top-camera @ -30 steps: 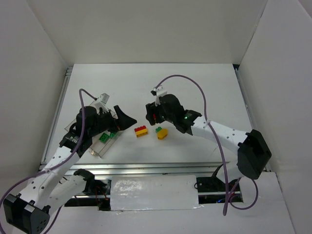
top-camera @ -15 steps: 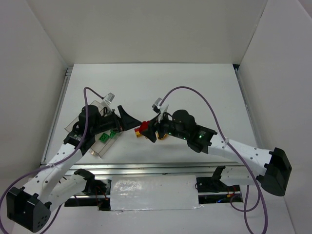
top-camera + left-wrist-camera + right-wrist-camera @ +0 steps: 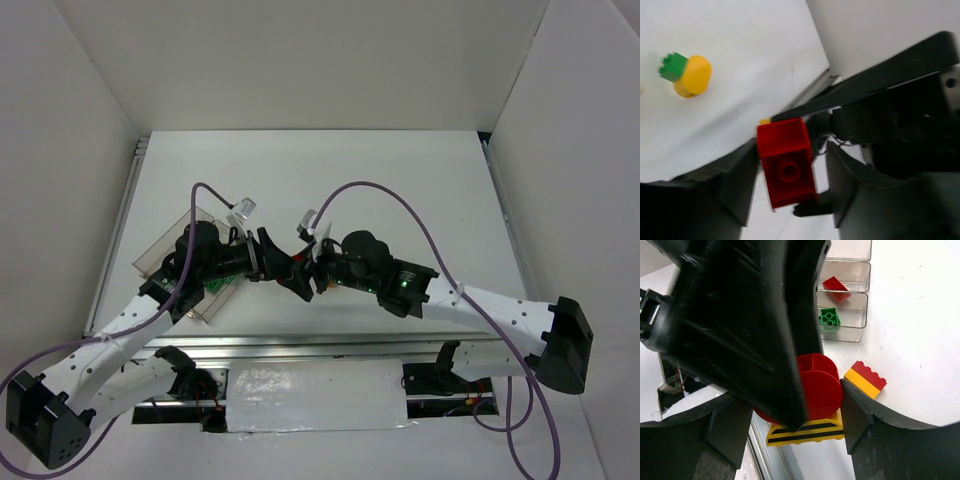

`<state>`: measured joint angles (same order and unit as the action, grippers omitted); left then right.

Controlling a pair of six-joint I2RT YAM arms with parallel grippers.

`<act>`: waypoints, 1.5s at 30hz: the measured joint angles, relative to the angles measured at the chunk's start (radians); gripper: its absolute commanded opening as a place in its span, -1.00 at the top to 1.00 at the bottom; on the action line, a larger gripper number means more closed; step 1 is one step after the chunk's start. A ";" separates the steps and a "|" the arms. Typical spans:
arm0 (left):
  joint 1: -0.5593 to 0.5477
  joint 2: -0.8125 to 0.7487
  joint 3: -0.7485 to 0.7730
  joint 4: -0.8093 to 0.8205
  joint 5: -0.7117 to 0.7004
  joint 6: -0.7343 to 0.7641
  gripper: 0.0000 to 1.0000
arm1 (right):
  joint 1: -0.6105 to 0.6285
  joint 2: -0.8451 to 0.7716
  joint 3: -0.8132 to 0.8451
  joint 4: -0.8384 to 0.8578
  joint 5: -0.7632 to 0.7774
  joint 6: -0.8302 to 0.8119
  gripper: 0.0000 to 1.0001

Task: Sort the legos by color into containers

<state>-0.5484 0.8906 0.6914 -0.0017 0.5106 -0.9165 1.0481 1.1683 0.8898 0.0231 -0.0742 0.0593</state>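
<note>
Right wrist view: left tool (image 3: 788, 186), spread, partly hides right tool (image 3: 797, 412) pinching red lego (image 3: 821, 389).

Both arms are the same build: chunky white plastic links with black joint housings between them. You can see it on the left arm (image 3: 110, 338) and the right arm (image 3: 500, 312). Each carries a thin purple cable, left cable (image 3: 207, 184) and right cable (image 3: 375, 184), hanging off in a big loose arc. The shoulder blocks (image 3: 565, 345) are boxy and black. There's a tiny green LED (image 3: 403, 283) lit on the right arm's black housing. The left gripper (image 3: 792, 150) and right gripper (image 3: 790, 395) have matte black, flat, wedge-shaped fingers (image 3: 735, 185).
</note>
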 measured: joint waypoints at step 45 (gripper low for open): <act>-0.024 -0.105 -0.045 0.335 0.222 0.066 1.00 | -0.286 -0.250 -0.133 0.206 -0.642 0.484 -0.25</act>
<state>-0.5728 0.7856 0.6464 0.3328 0.7322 -0.8509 0.7624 0.9184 0.7570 0.2291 -0.7158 0.5430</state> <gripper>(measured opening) 0.482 0.713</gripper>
